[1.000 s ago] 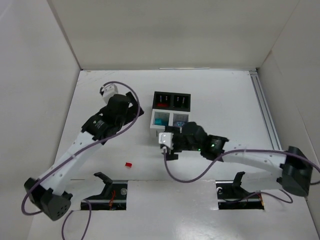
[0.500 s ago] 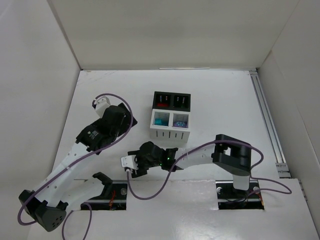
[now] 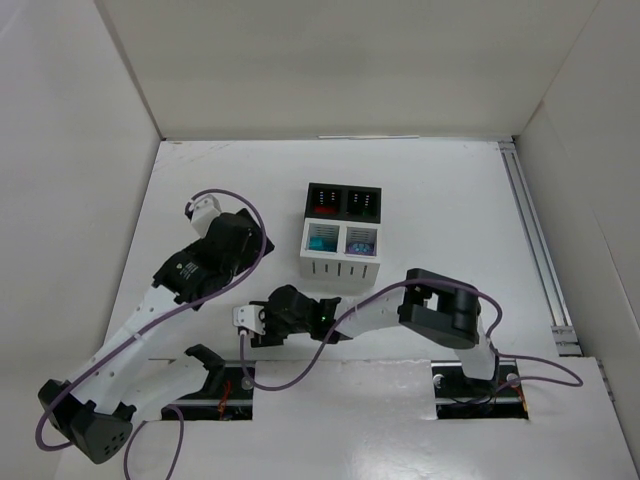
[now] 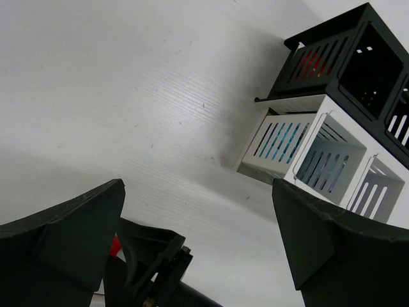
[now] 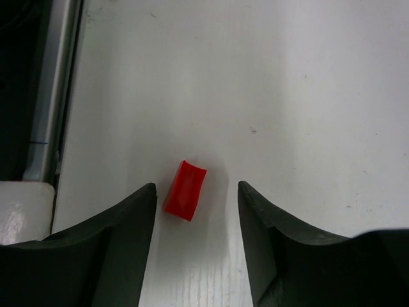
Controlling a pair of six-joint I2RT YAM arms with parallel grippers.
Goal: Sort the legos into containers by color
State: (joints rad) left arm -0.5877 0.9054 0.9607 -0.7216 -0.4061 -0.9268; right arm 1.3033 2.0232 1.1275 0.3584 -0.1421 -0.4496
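Here, the right arm reaches across to the lower left of centre in the overhead view, its fingers lowered to the white surface. In the right wrist view, those fingers stand wide apart on either side of a small red lego piece. The piece lies flat on the surface in the gap, nearer the finger at frame left, and is gripped by neither.

The left fingers are spread wide as well and hold nothing. They point across the surface toward the block of four bins, which sits at the middle of the overhead view, well apart from the red piece.

In that block, the black pair stands behind the white slatted pair. Red shows in the left black bin, teal in the left white bin and a purple tint in the right white bin. The left wrist view shows the same block at upper right, with red, teal and purple glimpsed through the slats. A sliver of the red piece peeks out beside the finger at that frame's left.
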